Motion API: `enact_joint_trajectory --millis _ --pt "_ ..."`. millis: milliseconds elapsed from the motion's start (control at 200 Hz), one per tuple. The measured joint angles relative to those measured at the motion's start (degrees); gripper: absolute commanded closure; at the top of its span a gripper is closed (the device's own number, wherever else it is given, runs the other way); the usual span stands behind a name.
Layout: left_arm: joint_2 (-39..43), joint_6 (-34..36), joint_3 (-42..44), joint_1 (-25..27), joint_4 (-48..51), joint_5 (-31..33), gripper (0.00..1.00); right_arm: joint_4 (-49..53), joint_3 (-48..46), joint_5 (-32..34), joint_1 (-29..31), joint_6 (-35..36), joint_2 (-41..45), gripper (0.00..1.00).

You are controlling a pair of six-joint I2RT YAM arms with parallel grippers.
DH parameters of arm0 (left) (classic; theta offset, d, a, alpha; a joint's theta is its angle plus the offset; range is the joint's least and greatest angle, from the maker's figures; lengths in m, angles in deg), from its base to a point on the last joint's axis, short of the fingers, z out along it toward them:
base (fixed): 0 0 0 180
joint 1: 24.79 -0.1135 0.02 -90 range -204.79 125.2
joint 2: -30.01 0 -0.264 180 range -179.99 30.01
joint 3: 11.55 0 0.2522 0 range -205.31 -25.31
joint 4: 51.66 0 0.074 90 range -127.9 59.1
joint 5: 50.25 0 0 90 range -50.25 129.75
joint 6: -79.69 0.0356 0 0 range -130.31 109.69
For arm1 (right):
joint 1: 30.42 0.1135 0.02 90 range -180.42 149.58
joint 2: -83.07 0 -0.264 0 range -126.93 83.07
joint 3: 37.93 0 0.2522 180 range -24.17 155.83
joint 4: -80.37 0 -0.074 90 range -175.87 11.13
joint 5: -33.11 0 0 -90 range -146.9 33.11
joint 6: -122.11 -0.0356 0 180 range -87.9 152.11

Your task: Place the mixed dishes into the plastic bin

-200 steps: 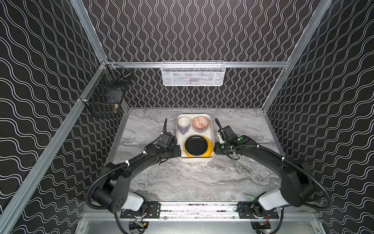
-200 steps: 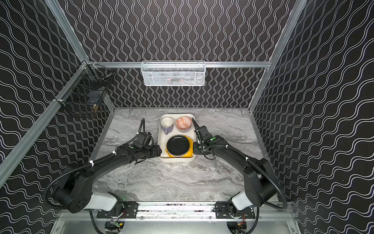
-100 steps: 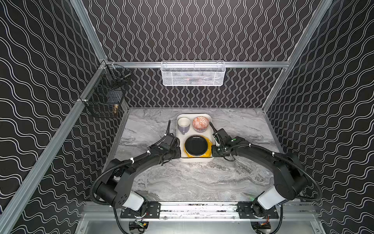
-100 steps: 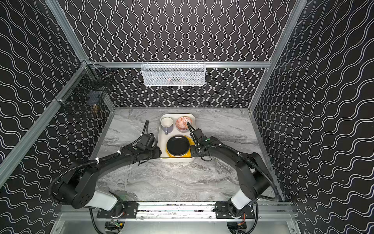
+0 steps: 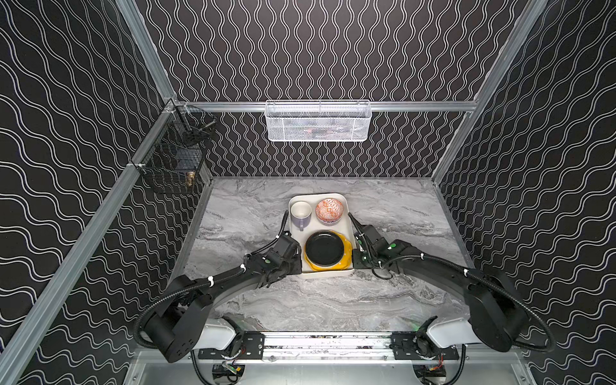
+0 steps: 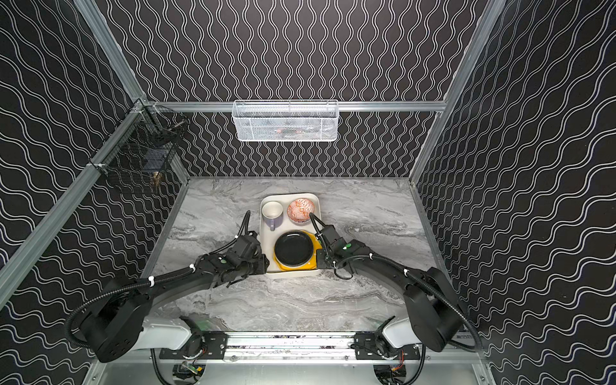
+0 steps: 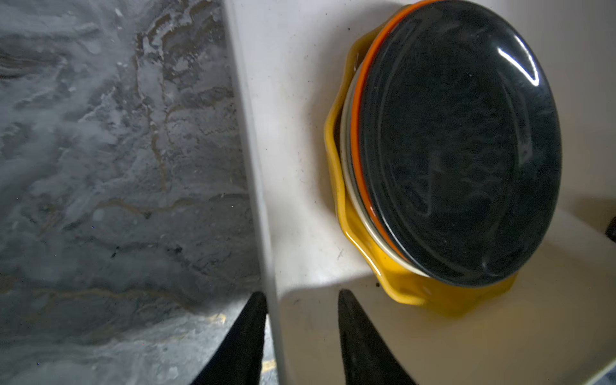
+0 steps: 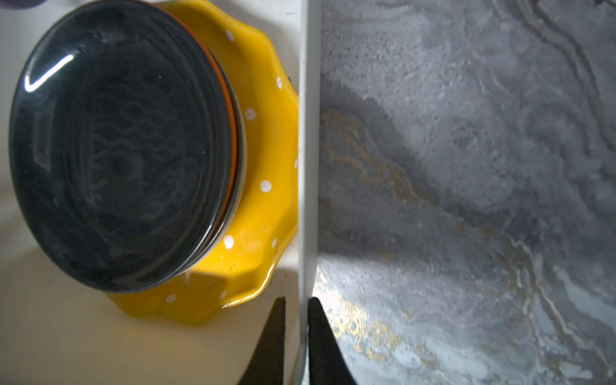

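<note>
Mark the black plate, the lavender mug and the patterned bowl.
black plate (image 5: 323, 247), in a top view, its centre.
lavender mug (image 5: 301, 211), in a top view, its inside.
patterned bowl (image 5: 329, 210), in a top view, its inside.

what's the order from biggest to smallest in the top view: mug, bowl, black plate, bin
In a top view, largest to smallest:
1. bin
2. black plate
3. bowl
4. mug
The bowl and mug are fairly close: the bowl's rim looks wider, though the mug's handle adds length.
</note>
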Motion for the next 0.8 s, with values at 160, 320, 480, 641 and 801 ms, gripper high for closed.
enact_joint_trajectory --millis 160,320,480,641,801 --pt "2.8 -1.0 2.0 1.0 0.7 0.6 0.59 -0.6 -3.5 1.9 3.6 -3.1 3.5 0.85" --pt "5.8 -1.5 3.0 1.8 3.3 0.8 0.43 -0.3 -4.9 2.6 5.7 -5.1 5.8 0.77" --pt "8.8 -1.7 1.9 2.2 7.1 2.4 0.01 6.8 -4.6 1.4 6.6 -5.5 11.3 0.34" --pt "11.4 -2.0 -1.9 2.3 10.4 5.7 0.01 10.7 -1.7 3.4 6.6 -6.0 17.0 0.15" --pt "11.3 0.1 -9.6 -1.2 15.3 11.8 0.01 13.9 3.5 11.8 5.5 -5.0 20.6 0.00"
